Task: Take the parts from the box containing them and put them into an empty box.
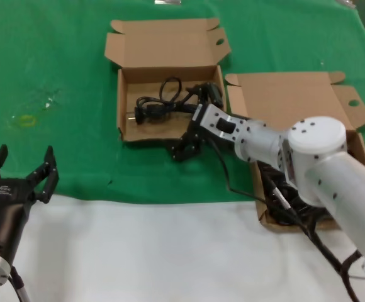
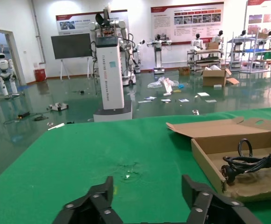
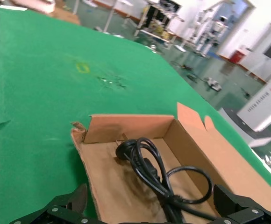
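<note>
The squarish carton with the short lid (image 1: 121, 107) sits mid-table with one coiled black power cord (image 1: 160, 104) lying in it. My right gripper (image 1: 189, 121) hovers open over that carton's right side, with the cord (image 3: 149, 163) loose on the carton floor (image 3: 107, 168) below the spread fingers of that gripper (image 3: 152, 205). The carton with the broad lid (image 1: 289, 100) stands to the right; black cords (image 1: 283, 195) in it are mostly hidden behind my right arm. My left gripper (image 1: 22, 165) is parked open at the near left; from that gripper (image 2: 147, 186) the short-lidded carton (image 2: 210, 163) and its cord (image 2: 254, 163) show.
Green cloth (image 1: 63, 56) covers the far table and a white strip (image 1: 138, 251) runs along the front. A small yellow mark (image 1: 26, 119) and scuffs lie on the cloth at the left. The two cartons stand close together.
</note>
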